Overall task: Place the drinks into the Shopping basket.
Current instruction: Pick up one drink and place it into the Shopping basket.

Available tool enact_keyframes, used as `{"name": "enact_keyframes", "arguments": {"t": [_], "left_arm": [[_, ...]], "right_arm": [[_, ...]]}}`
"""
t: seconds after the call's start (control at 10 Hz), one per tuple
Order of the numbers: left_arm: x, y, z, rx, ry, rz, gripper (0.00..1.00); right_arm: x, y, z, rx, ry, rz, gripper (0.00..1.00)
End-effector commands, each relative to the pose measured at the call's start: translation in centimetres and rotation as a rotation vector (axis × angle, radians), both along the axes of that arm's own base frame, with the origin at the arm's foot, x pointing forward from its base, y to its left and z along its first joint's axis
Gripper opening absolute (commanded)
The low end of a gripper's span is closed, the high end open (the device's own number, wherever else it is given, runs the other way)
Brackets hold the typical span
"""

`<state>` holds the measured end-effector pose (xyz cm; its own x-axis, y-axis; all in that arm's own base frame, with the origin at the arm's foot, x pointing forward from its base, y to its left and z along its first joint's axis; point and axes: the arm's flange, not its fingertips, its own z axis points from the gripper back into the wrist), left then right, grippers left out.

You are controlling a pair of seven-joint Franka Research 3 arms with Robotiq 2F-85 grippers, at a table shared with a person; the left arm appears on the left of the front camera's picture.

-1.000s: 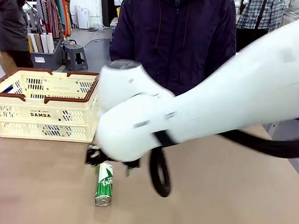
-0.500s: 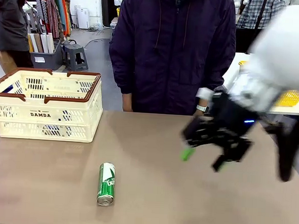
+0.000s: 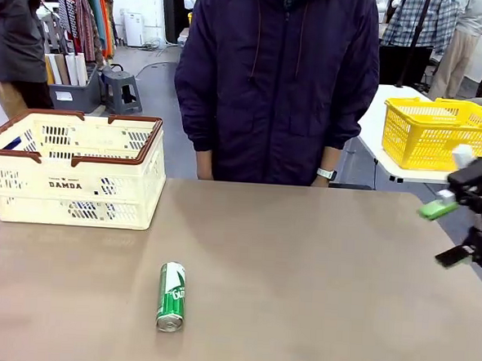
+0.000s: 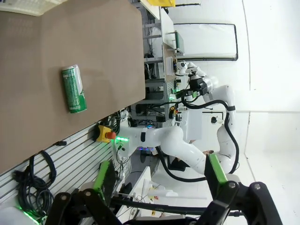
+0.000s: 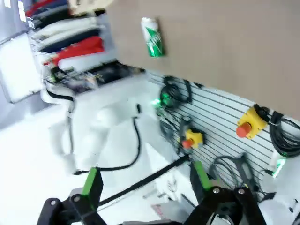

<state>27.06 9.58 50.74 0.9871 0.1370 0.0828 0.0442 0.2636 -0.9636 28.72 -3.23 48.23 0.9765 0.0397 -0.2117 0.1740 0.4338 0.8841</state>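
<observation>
Table (image 3: 317, 267), Shopping basket (image 3: 69, 182) at far left corner. One green can (image 3: 170, 296) lies flat near front edge, left of centre. Right gripper (image 3: 459, 235) off right edge, released, empty; left gripper (image 4: 159, 187) released too. Approach across can's width, grip mid-body.

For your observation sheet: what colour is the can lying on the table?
Green with white markings and silver ends, the can; best in the front view.

Reads "DAMDA" on the near side of the Shopping basket (image 3: 66, 185); white lettering on the green can (image 3: 170, 296) illegible.
</observation>
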Motion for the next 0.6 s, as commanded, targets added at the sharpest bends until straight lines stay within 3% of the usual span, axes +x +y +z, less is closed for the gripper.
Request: {"name": "enact_keyframes", "arguments": {"t": [0.0,0.1,0.2,0.5], "left_arm": [[-0.1,0.0,0.2,-0.003,-0.006,-0.006,1.0],[-0.1,0.0,0.2,-0.003,-0.006,-0.006,1.0],[-0.1,0.0,0.2,-0.003,-0.006,-0.006,1.0],[-0.1,0.0,0.2,-0.003,-0.006,-0.006,1.0]], "right_arm": [[-1.2,-2.4,-2.5,0.176,-0.091,-0.206,1.0],[-2.3,-3.2,-3.4,0.172,-0.14,-0.362,1.0],[-0.5,-2.6,-1.4,0.092,-0.012,-0.108,1.0],[-0.5,-2.6,-1.4,0.092,-0.012,-0.108,1.0]]}}
